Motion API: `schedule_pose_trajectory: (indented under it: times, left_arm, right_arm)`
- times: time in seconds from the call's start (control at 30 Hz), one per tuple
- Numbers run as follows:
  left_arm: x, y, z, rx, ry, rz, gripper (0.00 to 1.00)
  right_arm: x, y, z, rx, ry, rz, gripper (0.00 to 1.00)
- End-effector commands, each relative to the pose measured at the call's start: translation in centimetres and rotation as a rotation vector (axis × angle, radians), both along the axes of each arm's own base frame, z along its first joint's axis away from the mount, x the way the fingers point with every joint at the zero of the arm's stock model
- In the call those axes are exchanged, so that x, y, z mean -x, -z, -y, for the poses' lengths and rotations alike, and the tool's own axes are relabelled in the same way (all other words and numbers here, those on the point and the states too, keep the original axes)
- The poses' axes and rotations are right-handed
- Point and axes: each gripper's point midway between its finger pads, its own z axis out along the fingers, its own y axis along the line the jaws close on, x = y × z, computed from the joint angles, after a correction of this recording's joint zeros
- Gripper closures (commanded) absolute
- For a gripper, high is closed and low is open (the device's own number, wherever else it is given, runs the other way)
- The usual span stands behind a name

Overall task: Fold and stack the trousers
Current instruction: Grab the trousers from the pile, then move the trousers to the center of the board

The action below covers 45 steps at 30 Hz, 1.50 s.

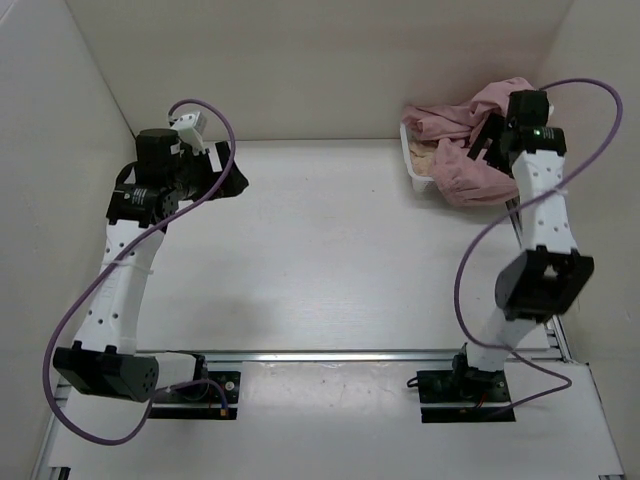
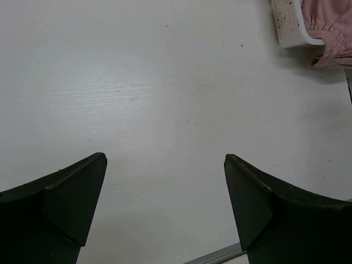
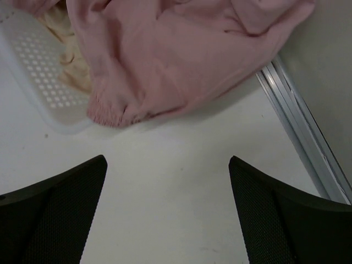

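The dusty-pink trousers (image 1: pixel 462 150) lie crumpled in and over a white perforated basket (image 1: pixel 412 168) at the back right, spilling over its near edge onto the table. The right wrist view shows them (image 3: pixel 176 49) hanging over the basket wall (image 3: pixel 38 71), gathered waistband (image 3: pixel 107 110) lowest. My right gripper (image 1: pixel 487 140) is moving fast, well above the pile, open and empty (image 3: pixel 168 165), short of the fabric. My left gripper (image 1: pixel 232 170) is open and empty (image 2: pixel 165 159) above bare table at the back left. The trousers' edge shows at the left wrist view's top right (image 2: pixel 330 27).
A beige-cream garment (image 3: pixel 63 38) lies in the basket under the trousers. White walls enclose the table at left, back and right. A metal rail (image 3: pixel 300 126) runs along the right side, another (image 1: pixel 350 355) along the near edge by the arm bases.
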Motion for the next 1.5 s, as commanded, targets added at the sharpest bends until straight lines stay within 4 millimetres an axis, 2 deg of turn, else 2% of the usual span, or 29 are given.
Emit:
schedule_pose_trajectory:
  times: [0.0,0.03,0.13,0.17,0.2,0.3,0.4,0.6,0.67,0.73,0.83,0.87,0.93,0.97,1.0,1.03,1.07,1.1,1.13,1.17,1.2,1.23,1.27,1.3,1.33,1.37,1.4,1.43,1.47]
  left_arm:
    - [-0.3,-1.1,0.0,-0.021,0.016,0.034,0.00]
    - [-0.6,-0.7,0.2,-0.018,0.025,0.019,0.00]
    - [-0.9,0.2,0.8,-0.009,0.038,-0.010,0.00]
    - [-1.1,0.7,1.2,-0.011,0.047,-0.024,0.00]
    - [-1.3,1.0,1.2,-0.012,0.047,-0.033,0.00]
    - [-1.6,2.5,2.1,-0.033,0.117,-0.062,0.02]
    - [-1.5,3.8,3.3,-0.051,0.170,-0.085,0.04]
    - [-2.3,6.0,4.0,-0.067,0.208,-0.139,0.01]
    - [-2.6,6.5,3.7,-0.093,0.211,-0.139,0.01]
    - [-2.8,6.9,3.6,-0.107,0.209,-0.146,0.01]
    - [-3.1,6.6,3.5,-0.105,0.196,-0.148,0.01]
    - [-2.9,6.6,3.7,-0.095,0.208,-0.149,0.01]
    - [-2.8,6.5,4.0,-0.070,0.203,-0.159,0.01]
    - [-2.8,6.5,4.0,-0.070,0.203,-0.159,0.01]
    - [-2.9,6.5,3.9,-0.075,0.196,-0.158,0.01]
    - [-3.0,6.6,3.6,-0.085,0.184,-0.158,0.01]
    - [-3.1,5.8,3.4,-0.092,0.171,-0.136,0.01]
    - [-3.2,5.9,3.2,-0.099,0.161,-0.135,0.01]
    - [-3.2,5.6,3.1,-0.105,0.154,-0.135,0.01]
    - [-3.2,4.8,3.1,-0.102,0.153,-0.112,0.01]
    - [-3.2,4.7,3.1,-0.088,0.143,-0.119,0.01]
    - [-3.0,3.8,3.2,-0.075,0.134,-0.101,0.01]
    - [-2.8,3.4,3.2,-0.064,0.127,-0.094,0.01]
    - [-2.8,3.4,3.2,-0.055,0.121,-0.098,0.01]
    - [-2.6,2.8,3.0,-0.038,0.091,-0.093,0.01]
    - [-2.3,2.5,2.6,-0.037,0.082,-0.090,0.01]
    - [-2.3,2.1,2.2,-0.037,0.072,-0.090,0.01]
    - [-2.2,1.8,1.5,-0.043,0.049,-0.094,0.01]
    - [-2.2,0.6,-0.5,-0.044,-0.024,-0.098,0.01]
  right_arm:
    - [-3.8,2.0,1.2,-0.045,0.038,-0.037,0.05]
    - [-5.9,2.0,2.2,-0.043,0.063,-0.020,0.05]
    - [-9.6,1.9,3.2,-0.038,0.071,0.028,0.02]
    - [-10.9,3.7,3.4,-0.040,0.072,0.005,0.00]
    - [-11.3,2.0,3.7,-0.026,0.080,0.050,0.00]
    - [-14.9,3.0,4.6,0.003,0.091,0.110,0.00]
    - [-17.6,3.1,5.8,0.056,0.109,0.195,0.00]
    - [-22.0,4.3,6.9,0.111,0.097,0.292,0.00]
    - [-23.6,6.1,7.2,0.113,0.098,0.313,0.03]
    - [-24.7,5.7,7.6,0.129,0.115,0.371,0.09]
    - [-26.1,4.7,8.3,0.157,0.135,0.452,0.27]
    - [-26.7,3.6,8.4,0.161,0.137,0.501,0.44]
    - [-27.1,1.9,8.7,0.144,0.137,0.557,0.63]
    - [-27.4,1.6,8.0,0.127,0.104,0.572,0.84]
    - [-27.2,-0.7,7.2,0.108,0.060,0.609,0.89]
    - [-27.0,-0.9,5.8,0.064,0.036,0.605,0.93]
    - [-26.1,-3.7,5.1,0.044,0.010,0.638,0.97]
    - [-25.7,-5.0,3.4,0.008,-0.039,0.646,1.00]
    - [-23.9,-8.9,1.5,-0.015,-0.077,0.685,1.00]
    - [-23.1,-9.8,0.0,-0.032,-0.114,0.680,1.00]
    - [-22.1,-11.6,-2.7,-0.032,-0.160,0.694,1.00]
    - [-20.9,-13.7,-3.0,-0.017,-0.185,0.719,1.00]
    - [-18.1,-18.3,-6.7,0.005,-0.280,0.781,1.00]
    - [-16.6,-20.0,-8.7,0.009,-0.343,0.799,1.00]
    - [-14.9,-21.8,-12.5,0.000,-0.434,0.823,1.00]
    - [-12.0,-25.0,-14.1,0.015,-0.494,0.873,1.00]
    - [-10.3,-25.9,-16.0,0.001,-0.555,0.877,1.00]
    - [-8.2,-26.9,-19.5,-0.038,-0.650,0.892,1.00]
    - [-5.6,-29.1,-20.5,-0.035,-0.689,0.931,1.00]
